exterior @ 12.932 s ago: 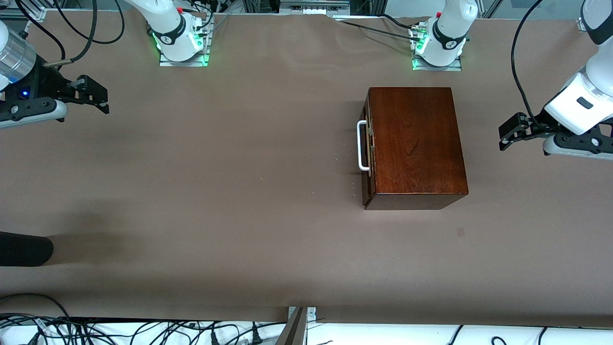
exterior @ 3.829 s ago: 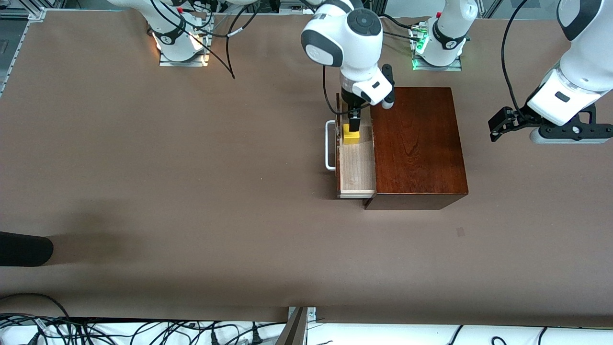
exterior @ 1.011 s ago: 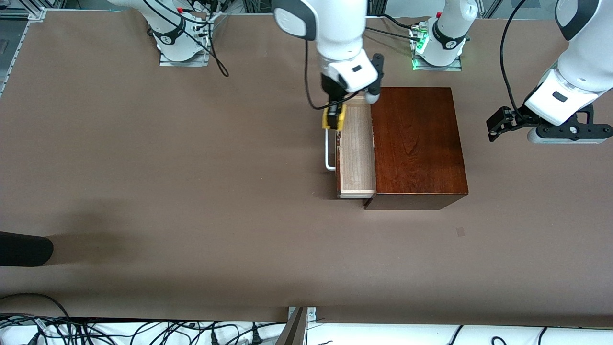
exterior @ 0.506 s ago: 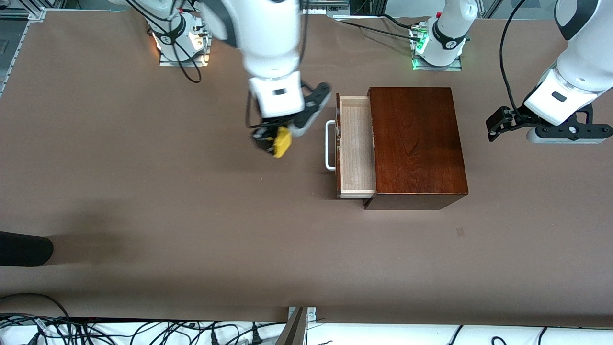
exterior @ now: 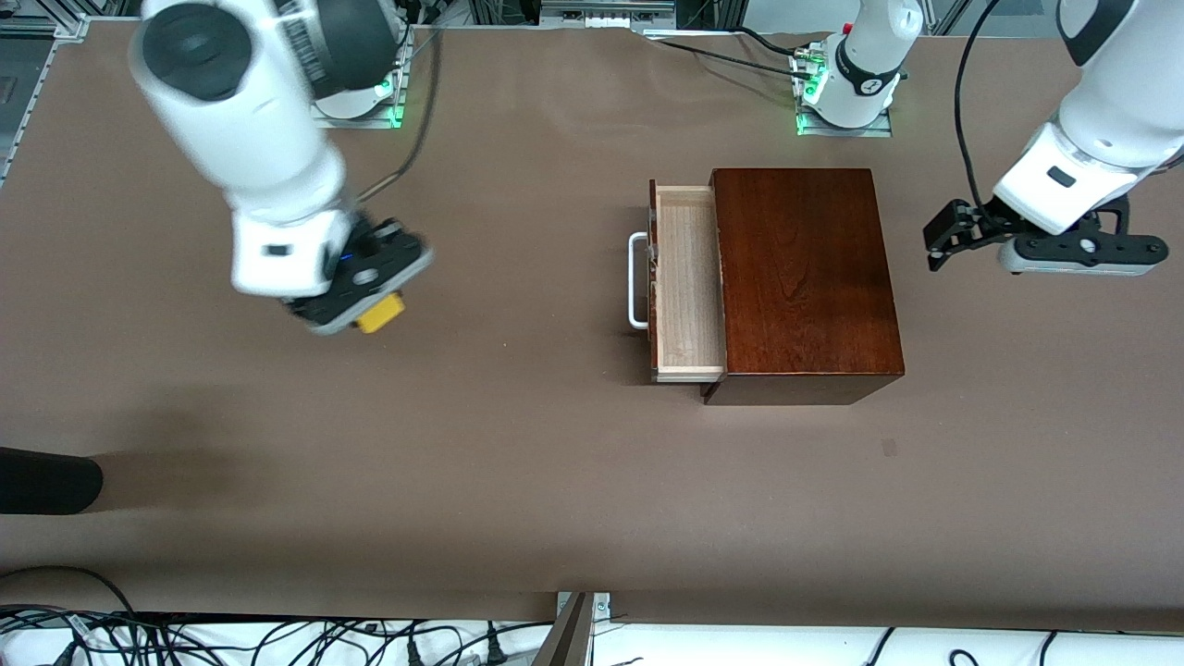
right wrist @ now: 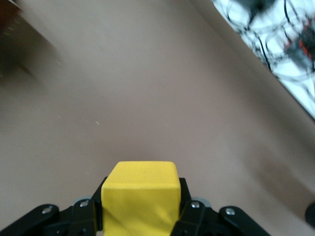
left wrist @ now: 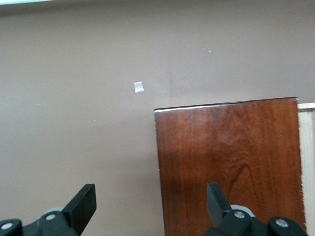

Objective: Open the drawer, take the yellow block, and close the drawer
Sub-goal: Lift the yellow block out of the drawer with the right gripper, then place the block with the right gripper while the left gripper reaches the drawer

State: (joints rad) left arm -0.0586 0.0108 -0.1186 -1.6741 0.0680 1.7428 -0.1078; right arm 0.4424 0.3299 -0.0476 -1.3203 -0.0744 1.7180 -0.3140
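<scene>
The dark reddish-brown wooden box (exterior: 807, 277) stands toward the left arm's end of the table. Its drawer (exterior: 686, 282) is pulled out, showing a pale, empty wood floor and a white bar handle (exterior: 636, 280). My right gripper (exterior: 365, 310) is up over bare table toward the right arm's end, shut on the yellow block (exterior: 380, 314). In the right wrist view the yellow block (right wrist: 141, 199) fills the space between the black fingers (right wrist: 189, 209). My left gripper (exterior: 939, 242) waits open, beside the box at the end away from the drawer; its fingers (left wrist: 81, 206) hang high over bare table.
A brown mat (exterior: 518, 481) covers the table. A black rounded object (exterior: 46, 481) lies at the table edge at the right arm's end. Cables (exterior: 231, 638) run along the edge nearest the front camera. A small pale fleck (left wrist: 139, 87) lies on the mat near the box.
My right arm has carried the yellow block from above the drawer across the table toward the right arm's end. The drawer stays pulled out. The left gripper has drifted slightly toward the box.
</scene>
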